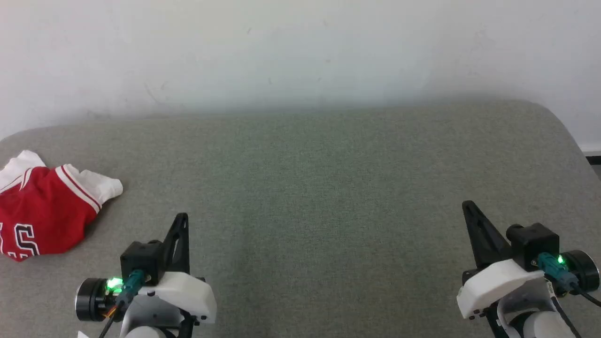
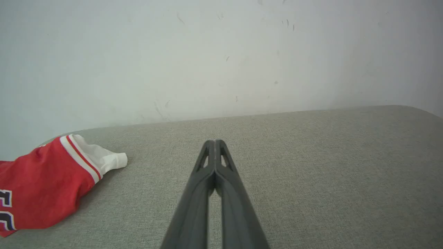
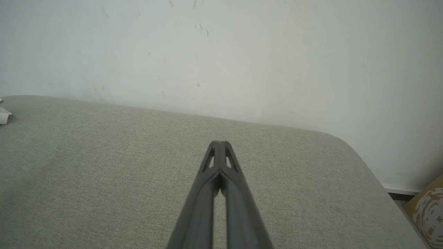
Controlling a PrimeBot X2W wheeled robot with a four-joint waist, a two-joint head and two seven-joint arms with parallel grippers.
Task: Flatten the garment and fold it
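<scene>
Left claw (image 2: 215,142) fingers pressed together, empty, right claw (image 3: 219,143) likewise closed tip to tip, gripping nothing, crumpled red jersey T-shirt (image 1: 42,213) at far left of grey fabric tabletop (image 1: 300,188), well apart from both claws

- garment (image 1: 44,211): red, white sleeves, red-white striped trim, black white-edged lettering
- surface (image 1: 305,188): speckled grey-green weave
- wall (image 1: 300,47): off-white
- left gripper (image 1: 182,217), right gripper (image 1: 467,204): black, white casings
</scene>
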